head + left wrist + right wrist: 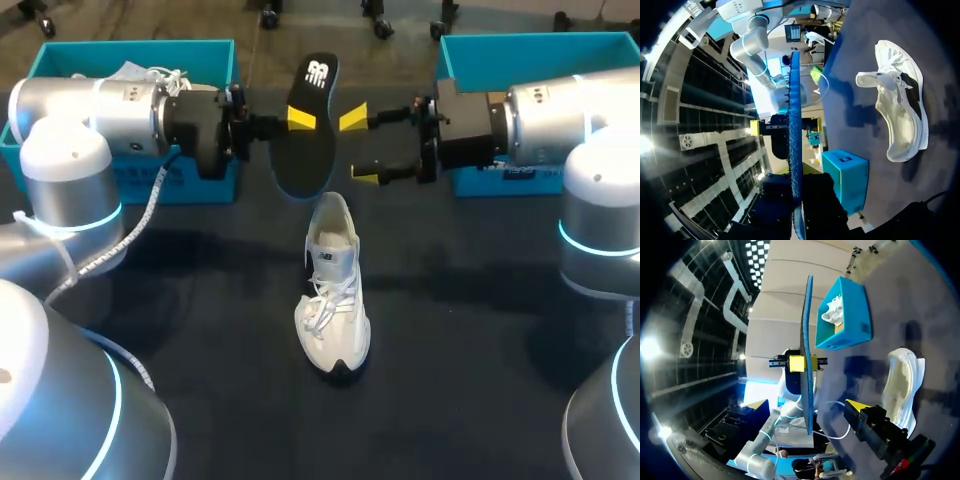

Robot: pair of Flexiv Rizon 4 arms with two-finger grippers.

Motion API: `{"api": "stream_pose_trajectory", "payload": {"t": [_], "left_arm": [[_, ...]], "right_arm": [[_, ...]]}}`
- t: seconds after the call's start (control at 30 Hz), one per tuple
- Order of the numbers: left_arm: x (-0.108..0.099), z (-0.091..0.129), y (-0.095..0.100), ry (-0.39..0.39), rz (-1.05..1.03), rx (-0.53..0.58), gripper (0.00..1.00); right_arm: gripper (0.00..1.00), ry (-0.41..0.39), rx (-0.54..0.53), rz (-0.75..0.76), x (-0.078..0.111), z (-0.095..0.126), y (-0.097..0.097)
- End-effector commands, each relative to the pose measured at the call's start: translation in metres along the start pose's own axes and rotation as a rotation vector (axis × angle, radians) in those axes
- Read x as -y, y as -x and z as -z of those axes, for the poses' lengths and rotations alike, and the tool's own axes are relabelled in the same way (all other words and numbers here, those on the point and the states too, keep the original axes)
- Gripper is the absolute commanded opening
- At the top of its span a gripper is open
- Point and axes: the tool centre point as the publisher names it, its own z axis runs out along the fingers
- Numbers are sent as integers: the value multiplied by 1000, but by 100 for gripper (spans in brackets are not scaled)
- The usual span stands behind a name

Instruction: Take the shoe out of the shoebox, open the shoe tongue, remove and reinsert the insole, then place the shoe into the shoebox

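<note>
My left gripper is shut on a black insole and holds it flat in the air above the table's middle back. In the left wrist view the insole runs straight out from between the dark fingers. My right gripper stands wide open just right of the insole, apart from it; in its wrist view the insole is ahead, between its spread yellow tips. The white shoe lies on the dark table below, toe toward the front, also in both wrist views.
A blue shoebox at the back left holds a second white shoe; that box shows in the right wrist view. Another blue shoebox stands at the back right, behind my right arm, and in the left wrist view.
</note>
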Motion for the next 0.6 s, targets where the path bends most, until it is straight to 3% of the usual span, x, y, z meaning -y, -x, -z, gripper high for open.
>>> {"api": "stream_pose_trajectory", "payload": {"t": [0.03,0.1,0.23,0.3,0.6], "left_arm": [[1,-11,-5,6,-20,-4,0],[1,-14,-6,9,-17,0,0],[0,-22,-7,23,-18,4,0],[0,-26,-7,25,-20,6,0],[2,-34,-3,23,-13,28,0]], "right_arm": [[85,-5,-9,-5,-3,-13,5],[74,-8,-11,-6,-3,-16,6],[66,-11,-18,-8,-4,-19,7],[54,-14,-23,-8,-4,-21,9],[43,-18,-41,-9,-6,-25,13]]}}
